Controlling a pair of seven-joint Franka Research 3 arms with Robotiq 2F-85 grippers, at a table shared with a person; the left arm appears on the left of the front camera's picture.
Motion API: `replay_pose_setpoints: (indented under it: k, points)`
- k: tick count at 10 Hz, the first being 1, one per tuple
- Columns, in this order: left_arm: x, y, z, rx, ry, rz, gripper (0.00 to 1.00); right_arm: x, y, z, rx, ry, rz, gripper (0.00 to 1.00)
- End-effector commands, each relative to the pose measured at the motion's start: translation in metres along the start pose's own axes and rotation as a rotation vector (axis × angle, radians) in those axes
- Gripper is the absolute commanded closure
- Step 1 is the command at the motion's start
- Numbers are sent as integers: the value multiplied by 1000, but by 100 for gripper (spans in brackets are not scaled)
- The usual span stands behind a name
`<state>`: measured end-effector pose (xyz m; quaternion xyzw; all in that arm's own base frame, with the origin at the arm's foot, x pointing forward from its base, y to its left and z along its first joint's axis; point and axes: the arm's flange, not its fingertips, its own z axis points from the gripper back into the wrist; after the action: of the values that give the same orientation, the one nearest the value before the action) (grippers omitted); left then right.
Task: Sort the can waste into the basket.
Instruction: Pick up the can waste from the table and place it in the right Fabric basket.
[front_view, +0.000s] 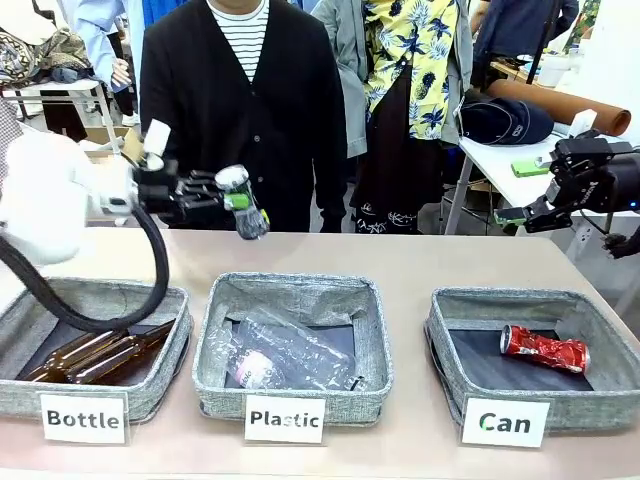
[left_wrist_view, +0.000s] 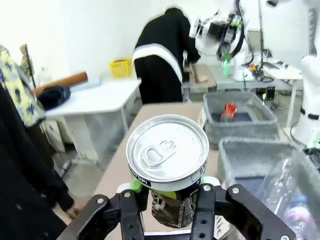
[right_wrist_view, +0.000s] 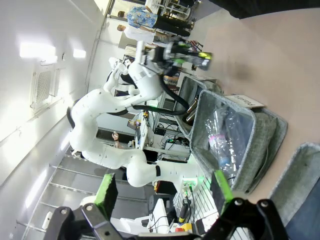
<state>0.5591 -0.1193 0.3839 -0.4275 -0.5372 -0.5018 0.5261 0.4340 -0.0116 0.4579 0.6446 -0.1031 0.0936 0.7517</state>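
On the left of the table sits a grey bin marked "Bottle" (front_view: 150, 385). Brown glass bottles (front_view: 95, 355) lie inside it. The left gripper (front_view: 238, 205) is up in the air, above the table's far edge, and it squeezes a dark can (front_view: 243, 200) between its green pads. The left wrist view shows the can's (left_wrist_view: 167, 157) silver top with its pull tab, and the left gripper (left_wrist_view: 170, 197) clamped on its sides. The can leans a bit.

In the middle sits the bin marked "Plastic" (front_view: 375, 375). A clear plastic bottle (front_view: 285, 355) lies in it, all squashed.

On the right sits the basket marked "Can" (front_view: 445, 350). A red crushed can (front_view: 543, 348) lies on its dark bottom, toward the back right. The dark can is well apart from this basket.

Far on the right, the right gripper (front_view: 535, 212) is in the air beyond the table's edge. In the right wrist view its green pads (right_wrist_view: 106, 192) stand wide apart with nothing between them.

A person in a black cardigan (front_view: 250, 100) stands at the far side of the table.
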Motion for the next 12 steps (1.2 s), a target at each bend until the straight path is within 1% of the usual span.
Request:
replay_pose_setpoints:
  k: [1,2,3,4,5,6,7,9,10,11,12]
  points:
    - [41,-37,33,-35,9,56,100,2,2,1,17,-3,15,0]
    - [61,-61,55,-112,64,128,100,2,2,1,17,-3,15,0]
    - [72,-91,78,-171,126,221,100,2,2,1,17,-3,15,0]
    - [74,-119,99,-166,148,287,100,2,2,1,17,-3,15,0]
    - [72,-140,117,-165,130,312,100,2,2,1,17,-3,15,0]
    - [67,-149,132,-152,86,316,92,2,2,1,17,-3,15,0]
    - [65,-121,100,-156,129,278,92,2,2,1,17,-3,15,0]
    - [65,-121,100,-156,129,278,92,2,2,1,17,-3,15,0]
    - [63,-141,116,-159,127,303,59,0,0,0,0,0,0,0]
    - [81,-147,55,-87,311,230,59,-14,49,11,-153,91,86,0]
    - [108,-156,-26,-164,336,56,59,-34,84,26,-372,186,61,0]
